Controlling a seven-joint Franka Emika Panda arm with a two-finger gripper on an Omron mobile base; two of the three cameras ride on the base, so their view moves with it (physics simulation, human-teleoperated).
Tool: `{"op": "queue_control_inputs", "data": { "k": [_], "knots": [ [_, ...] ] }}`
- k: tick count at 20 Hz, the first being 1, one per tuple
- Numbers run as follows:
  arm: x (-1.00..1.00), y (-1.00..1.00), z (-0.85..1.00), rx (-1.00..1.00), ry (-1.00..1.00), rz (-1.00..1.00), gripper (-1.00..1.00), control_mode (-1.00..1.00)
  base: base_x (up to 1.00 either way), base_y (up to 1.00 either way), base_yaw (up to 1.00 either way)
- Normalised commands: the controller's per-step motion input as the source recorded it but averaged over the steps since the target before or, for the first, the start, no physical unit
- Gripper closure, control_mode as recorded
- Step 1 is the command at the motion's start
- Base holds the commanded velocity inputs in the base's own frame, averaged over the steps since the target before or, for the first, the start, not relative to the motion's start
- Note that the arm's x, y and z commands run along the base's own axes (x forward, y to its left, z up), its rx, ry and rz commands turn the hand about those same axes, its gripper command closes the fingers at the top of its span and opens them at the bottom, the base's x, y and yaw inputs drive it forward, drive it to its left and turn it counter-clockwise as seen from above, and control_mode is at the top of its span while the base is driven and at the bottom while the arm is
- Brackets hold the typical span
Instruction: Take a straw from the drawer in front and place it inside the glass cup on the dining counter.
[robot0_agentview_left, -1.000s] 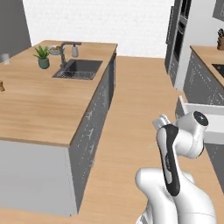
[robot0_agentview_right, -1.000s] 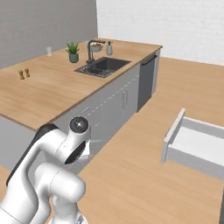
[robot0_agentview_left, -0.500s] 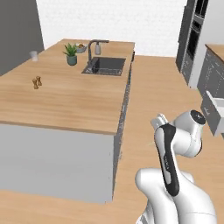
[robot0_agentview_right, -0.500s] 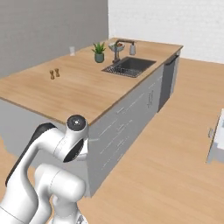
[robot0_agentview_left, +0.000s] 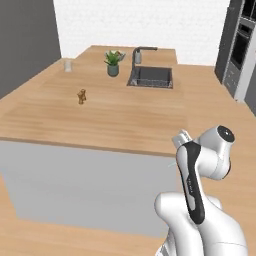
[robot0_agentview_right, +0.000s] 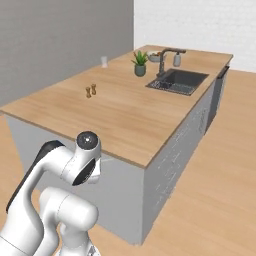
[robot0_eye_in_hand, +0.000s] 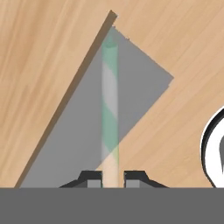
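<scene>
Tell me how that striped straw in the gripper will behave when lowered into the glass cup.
The straw looks thin and long, so probably light and slightly bendy. The gripper pinches only its end, so it may pivot. The glass cup is small and could tip if nudged.

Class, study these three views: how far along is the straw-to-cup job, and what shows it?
Done: the straw is picked up, clamped between the claw fingertips. In hand: the robot faces the dining counter with the straw held. Left: reaching the glass cup, which stands at the counter's far corner left of the potted plant, and dropping the straw inside.
</scene>
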Motion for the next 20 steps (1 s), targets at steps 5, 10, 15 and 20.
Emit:
{"op": "queue_control_inputs", "data": {
  "k": [5, 10, 15, 20],
  "knots": [
    [0.00, 0.00, 0.00, 0.00, 0.00, 0.00, 1.00, 1.00, 0.34, 1.00, -0.06],
    [0.00, 0.00, 0.00, 0.00, 0.00, 0.00, 1.00, 1.00, 0.57, 1.00, -0.12],
    [0.00, 0.00, 0.00, 0.00, 0.00, 0.00, 1.00, 1.00, 0.74, 1.00, -0.26],
    [0.00, 0.00, 0.00, 0.00, 0.00, 0.00, 1.00, 1.00, 0.75, 1.00, -0.33]
  ]
}}
